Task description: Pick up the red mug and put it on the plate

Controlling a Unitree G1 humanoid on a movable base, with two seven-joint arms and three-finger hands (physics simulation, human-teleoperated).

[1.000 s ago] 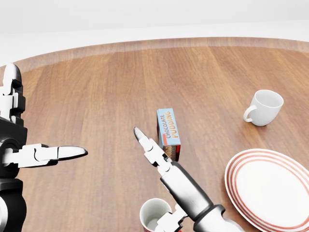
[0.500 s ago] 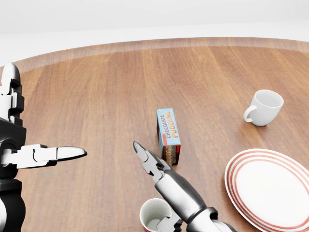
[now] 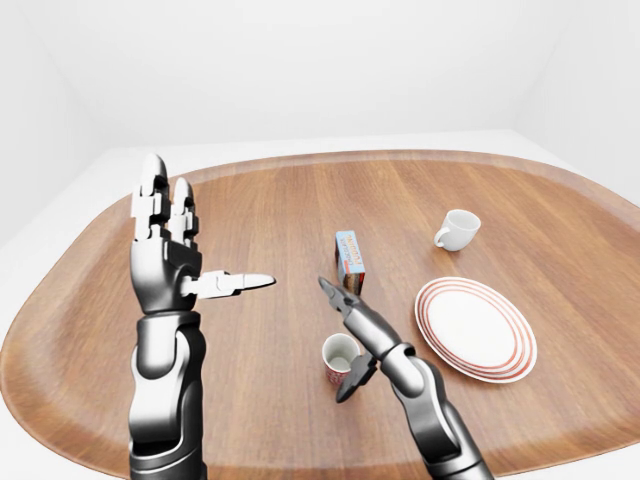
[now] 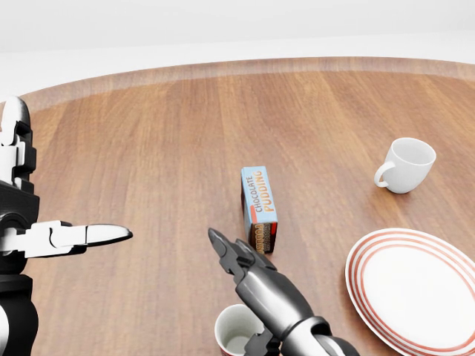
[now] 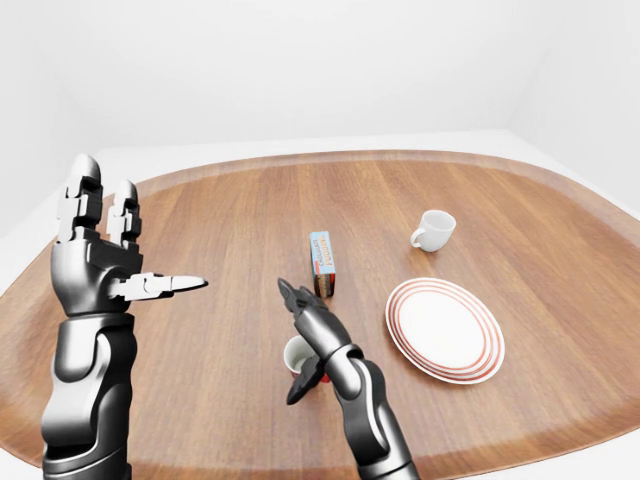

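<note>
Left-eye view, lower centre: the spread right hand (image 3: 352,330) straddles the red mug (image 3: 340,358), probably light, rigid and slippery, best gripped round its wall.

Smooth satin wood-grain table (image 3: 250,210), glossy ceramic-looking plate (image 3: 475,328), glossy white cup (image 3: 458,229), printed cardboard pudding box (image 4: 258,204), shiny metallic right hand (image 3: 352,322)

Only 1 item carries readable text: the small box (image 4: 258,206) standing upright on the wooden table (image 4: 148,148), near the middle of the head view and left of the plate. Its light blue top face reads "CHOCOLATE PUDDING" in 2 lines of orange capitals running along the box's length. The print on its dark lower end is too small to read.
</note>
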